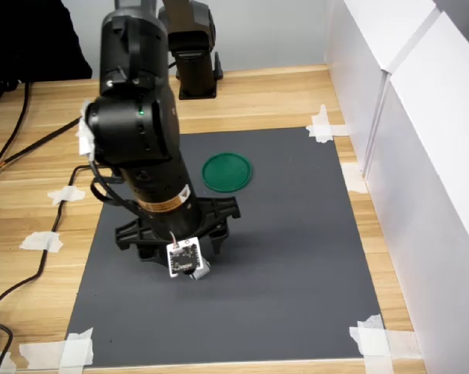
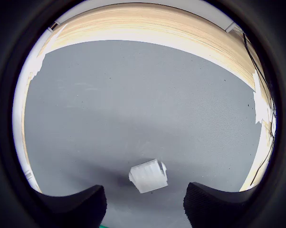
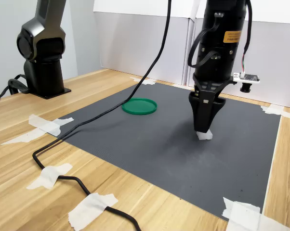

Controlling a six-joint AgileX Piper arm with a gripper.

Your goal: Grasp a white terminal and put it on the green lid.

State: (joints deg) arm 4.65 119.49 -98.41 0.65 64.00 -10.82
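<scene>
Wrist view is showing the white terminal (image 2: 149,175) lying on the dark grey mat (image 2: 133,104) between the two dark fingertips (image 2: 71,205), which are standing wide apart and touching nothing. Because the block is sitting roughly centred between the jaws and turned only slightly at an angle, both fingers are likely to be reaching it about together on closing, and that would be clamping it instead of pushing or spinning it across the mat; the piece is light and is resting free. The terminal is appearing as a small, pale, roughly cubic plastic block with ribbed or stepped faces and one rounded end. In the second exterior view the gripper (image 3: 204,126) is pointing straight down with its tips close to the mat, and the terminal (image 3: 205,134) is showing as a white fleck at the tips, around the middle of the mat. Farther back in that view, the green lid (image 3: 139,106) is lying flat and bare on the mat, well apart from the gripper, toward the far mat edge and the arm base (image 3: 43,79). A black cable (image 3: 77,130) is trailing over the near mat corner onto the wooden desk (image 3: 19,159).
</scene>
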